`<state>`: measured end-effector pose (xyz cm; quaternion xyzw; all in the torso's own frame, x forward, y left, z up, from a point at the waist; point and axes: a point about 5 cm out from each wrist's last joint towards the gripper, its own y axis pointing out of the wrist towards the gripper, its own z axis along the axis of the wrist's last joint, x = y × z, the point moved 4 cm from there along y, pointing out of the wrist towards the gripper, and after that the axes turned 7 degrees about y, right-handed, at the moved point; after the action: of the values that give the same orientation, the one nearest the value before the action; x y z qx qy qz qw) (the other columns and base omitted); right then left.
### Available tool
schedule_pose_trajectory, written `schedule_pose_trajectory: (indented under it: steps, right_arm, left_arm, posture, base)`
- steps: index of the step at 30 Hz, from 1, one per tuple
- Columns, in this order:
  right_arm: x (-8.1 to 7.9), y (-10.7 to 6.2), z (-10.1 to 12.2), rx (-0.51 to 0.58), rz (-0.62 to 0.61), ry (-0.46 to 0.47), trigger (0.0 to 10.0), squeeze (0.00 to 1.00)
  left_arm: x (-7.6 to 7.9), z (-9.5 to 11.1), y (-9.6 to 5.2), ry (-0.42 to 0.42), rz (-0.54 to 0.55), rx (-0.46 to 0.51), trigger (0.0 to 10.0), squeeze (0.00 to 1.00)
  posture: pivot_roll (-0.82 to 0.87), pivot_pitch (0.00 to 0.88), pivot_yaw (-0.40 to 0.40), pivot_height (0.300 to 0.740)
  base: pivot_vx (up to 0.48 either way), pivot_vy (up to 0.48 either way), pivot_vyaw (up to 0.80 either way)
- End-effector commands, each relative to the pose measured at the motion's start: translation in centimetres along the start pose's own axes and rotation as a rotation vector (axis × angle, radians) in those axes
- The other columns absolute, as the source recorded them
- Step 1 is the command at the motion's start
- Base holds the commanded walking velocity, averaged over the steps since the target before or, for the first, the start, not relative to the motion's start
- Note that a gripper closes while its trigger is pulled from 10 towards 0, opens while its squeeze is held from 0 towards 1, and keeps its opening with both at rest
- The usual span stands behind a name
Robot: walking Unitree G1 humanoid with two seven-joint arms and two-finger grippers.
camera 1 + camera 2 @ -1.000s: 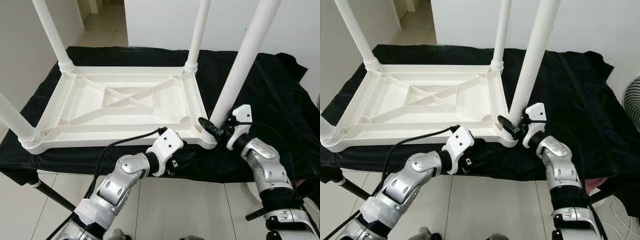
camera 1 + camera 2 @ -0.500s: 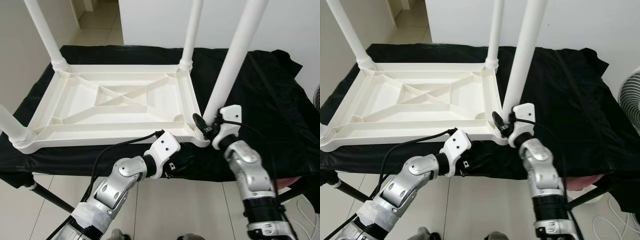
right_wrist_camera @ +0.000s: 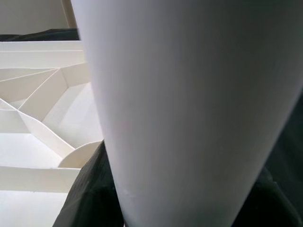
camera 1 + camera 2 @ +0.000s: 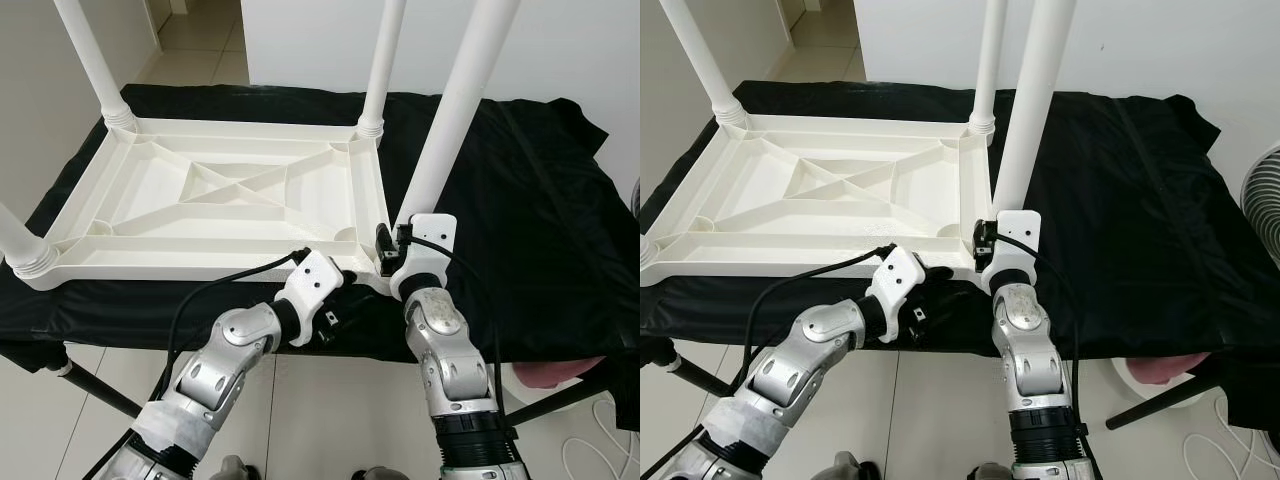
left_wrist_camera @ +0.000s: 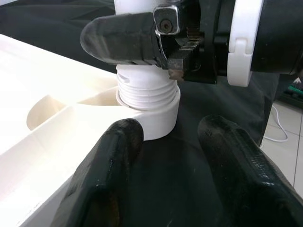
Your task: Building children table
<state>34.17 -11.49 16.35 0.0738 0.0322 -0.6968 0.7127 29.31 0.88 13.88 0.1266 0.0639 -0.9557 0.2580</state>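
A white children's table [image 4: 220,200] lies upside down on a black cloth, its legs pointing up. The near right leg [image 4: 455,110] stands in its corner socket [image 5: 151,118], with threads [image 5: 147,92] showing above the socket. My right gripper [image 4: 388,245] is shut on this leg just above the threads; it also appears in the left wrist view [image 5: 156,38]. The leg [image 3: 189,109] is very close in the right wrist view. My left gripper [image 4: 343,308] is open, low at the table's front edge and pointing at that socket, its fingers [image 5: 104,175] apart on the cloth.
The black cloth [image 4: 540,220] covers a low stand with free room to the right of the table. Three other legs rise at the far left [image 4: 90,60], far right [image 4: 385,60] and near left [image 4: 20,240] corners. A fan [image 4: 1262,190] stands on the tiled floor at right.
My right arm has swung leftward around the near right leg, so its wrist now sits in front of the leg. The left gripper has stayed by the front edge. The camera has shifted.
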Motion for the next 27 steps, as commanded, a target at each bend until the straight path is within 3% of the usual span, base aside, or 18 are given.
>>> schedule_pose_trajectory:
  steps: [1,2,3,9,15,16,18,19,22,27]
  right_arm:
    - [0.0,-0.2,0.1,-0.002,-0.015,0.019,10.0,0.00]
    - [-0.2,-0.3,0.1,-0.004,-0.010,0.025,10.0,0.00]
    - [-0.8,-0.2,0.2,-0.001,0.026,0.039,10.0,1.00]
    - [-1.9,-0.2,0.7,0.000,0.127,0.056,10.0,1.00]
    - [-0.6,0.3,1.3,0.007,0.169,0.018,10.0,1.00]
    - [-0.3,0.3,1.3,0.001,0.190,0.007,10.0,0.43]
    - [-0.1,0.4,1.3,-0.005,0.206,0.000,10.0,0.43]
    - [0.2,0.5,1.2,-0.012,0.230,-0.018,10.0,0.00]
    - [0.6,0.5,1.1,-0.020,0.263,-0.039,10.0,0.00]
    - [1.3,0.4,0.5,-0.038,0.430,-0.106,10.0,0.00]
  left_arm:
    - [0.1,-0.4,-0.1,0.006,-0.035,-0.011,10.0,0.00]
    - [0.0,-0.4,-0.1,0.008,-0.032,-0.011,10.0,0.00]
    - [-0.2,-0.3,-0.1,0.010,-0.028,-0.010,10.0,0.00]
    - [-0.5,-0.3,-0.2,0.017,-0.016,-0.010,10.0,0.00]
    - [-0.8,0.2,-0.1,0.014,-0.004,0.004,10.0,0.00]
    - [-0.9,0.3,-0.1,0.015,-0.003,0.007,10.0,0.00]
    - [-1.0,0.4,-0.1,0.016,-0.002,0.009,10.0,0.00]
    - [-1.1,0.4,-0.1,0.017,-0.001,0.011,10.0,0.00]
    - [-1.2,0.5,-0.2,0.019,-0.001,0.012,10.0,0.00]
    - [-1.1,0.7,-0.2,0.021,-0.003,0.018,10.0,0.00]
  posture:
    - [-0.12,0.040,-0.002,0.740]
    - [-0.12,0.040,-0.002,0.740]
    - [-0.12,0.040,-0.002,0.740]
    - [-0.11,0.034,-0.004,0.740]
    - [-0.11,0.025,-0.006,0.740]
    - [-0.11,0.025,-0.006,0.740]
    - [-0.11,0.026,-0.004,0.740]
    - [-0.11,0.026,-0.004,0.740]
    - [-0.11,0.027,-0.001,0.740]
    - [-0.11,0.031,0.004,0.740]
  base:
    - [0.000,0.000,0.00]
    - [0.000,0.000,0.00]
    - [0.000,0.000,0.00]
    - [0.000,0.000,0.00]
    - [0.000,0.000,0.00]
    - [0.000,0.000,0.00]
    - [0.000,0.000,0.00]
    - [0.000,0.000,0.00]
    - [0.000,0.000,0.00]
    - [0.000,0.000,0.00]
